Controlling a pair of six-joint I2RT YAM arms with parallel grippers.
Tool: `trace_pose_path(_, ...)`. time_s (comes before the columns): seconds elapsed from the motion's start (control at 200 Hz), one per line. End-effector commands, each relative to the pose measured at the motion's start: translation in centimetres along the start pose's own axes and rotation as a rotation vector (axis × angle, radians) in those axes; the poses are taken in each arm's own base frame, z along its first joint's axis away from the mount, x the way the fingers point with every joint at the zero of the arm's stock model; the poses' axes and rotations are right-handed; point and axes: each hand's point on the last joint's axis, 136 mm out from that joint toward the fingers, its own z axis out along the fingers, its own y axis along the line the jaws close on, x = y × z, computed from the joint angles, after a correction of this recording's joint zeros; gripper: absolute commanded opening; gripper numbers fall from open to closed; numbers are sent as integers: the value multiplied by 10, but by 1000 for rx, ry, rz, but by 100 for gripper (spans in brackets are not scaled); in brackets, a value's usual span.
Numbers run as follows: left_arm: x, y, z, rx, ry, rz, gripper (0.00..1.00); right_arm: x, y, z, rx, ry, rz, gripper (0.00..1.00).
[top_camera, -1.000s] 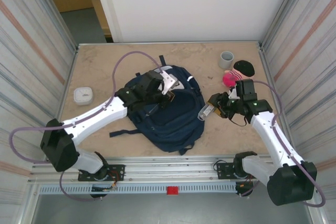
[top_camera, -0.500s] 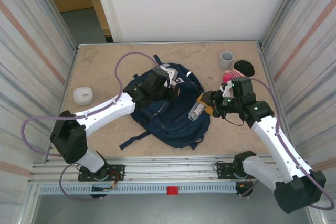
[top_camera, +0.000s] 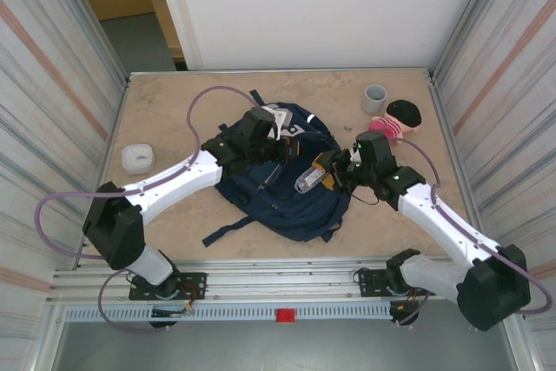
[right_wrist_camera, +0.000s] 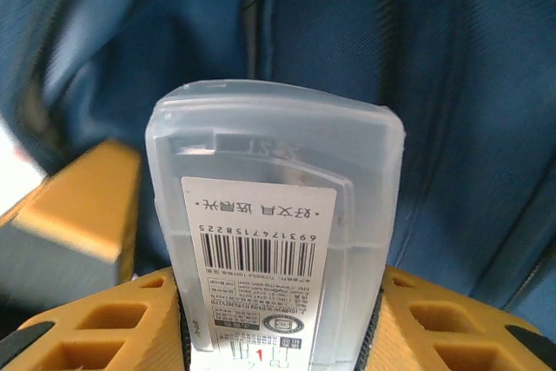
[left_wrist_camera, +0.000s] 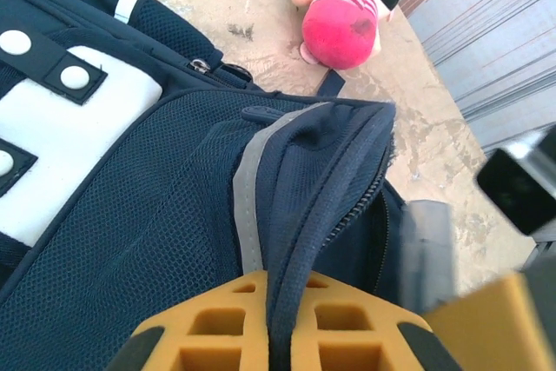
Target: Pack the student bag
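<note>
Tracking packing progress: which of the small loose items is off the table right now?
The clear barcode-labelled plastic case: the right gripper holds it above the student bag; the grey cup, doll and white round box sit on the table.

On the table (top_camera: 174,110), the student bag (top_camera: 278,202) lies central, cup (top_camera: 374,98) and doll (top_camera: 401,115) behind its right, box (top_camera: 137,158) left.

Noted mottled beige table (top_camera: 165,119) under even light, with ribbed metal panels (top_camera: 52,84) along its left and right edges, white wall (top_camera: 321,6) behind its far edge, grey floor (top_camera: 143,41) beyond its far-left corner.
</note>
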Motion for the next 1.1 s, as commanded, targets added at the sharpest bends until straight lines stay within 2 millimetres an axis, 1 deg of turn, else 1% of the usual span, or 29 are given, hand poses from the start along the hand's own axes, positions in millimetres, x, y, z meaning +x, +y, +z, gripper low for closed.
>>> trace_pose_path(0.0, -48, -37, -21, 139, -154, 10, 0, -19, 19, 7, -66, -72, 33, 48)
trace_pose_path(0.03, -48, -37, -21, 140, -155, 15, 0, -22, 20, 11, -67, -76, 35, 48)
trace_pose_path(0.07, -47, -36, -22, 135, -151, 21, 0, -27, 26, 14, -84, -76, 33, 48)
trace_pose_path(0.14, -47, -35, -24, 123, -151, 27, 0, -30, 33, 24, -95, -50, 32, 49)
trace_pose_path(0.17, -47, -33, -25, 116, -151, 27, 0, -30, 36, 28, -97, -40, 29, 51)
trace_pose_path(0.23, -47, -31, -27, 110, -154, 27, 0, -29, 39, 36, -103, -25, 24, 60)
trace_pose_path(0.271, -49, -30, -28, 107, -160, 26, 0, -29, 41, 39, -111, -20, 19, 65)
trace_pose_path(0.321, -50, -30, -29, 104, -165, 29, 0, -29, 43, 40, -128, -16, 12, 69)
trace_pose_path(0.391, -50, -27, -30, 91, -169, 28, 0, -27, 46, 37, -147, -7, -2, 71)
trace_pose_path(0.491, -49, -25, -30, 83, -166, 26, 0, -22, 43, 28, -146, -6, -44, 70)
trace_pose_path(0.636, -43, -22, -27, 76, -151, 28, 0, -13, 43, 6, -197, -16, -107, 71)
trace_pose_path(0.712, -39, -20, -26, 78, -139, 40, 5, -10, 47, -4, -230, -16, -145, 72)
trace_pose_path(0.807, -32, -19, -24, 90, -115, 42, 14, -8, 64, -15, -301, -23, -207, 73)
trace_pose_path(0.882, -28, -18, -23, 108, -97, 33, 18, -9, 77, -18, -350, -34, -226, 81)
trace_pose_path(0.912, -26, -18, -23, 118, -92, 28, 19, -10, 83, -18, -366, -36, -229, 82)
trace_pose_path(1.002, -22, -20, -23, 146, -86, 36, 21, -13, 96, -9, -397, 0, -220, 84)
trace_pose_path(1.032, -19, -21, -23, 155, -78, 40, 23, -14, 100, -6, -399, 8, -212, 84)
trace_pose_path(1.062, -18, -20, -22, 156, -73, 42, 27, -16, 99, 0, -384, 16, -191, 84)
trace_pose_path(1.092, -16, -19, -22, 150, -66, 38, 30, -21, 92, 8, -352, 21, -161, 84)
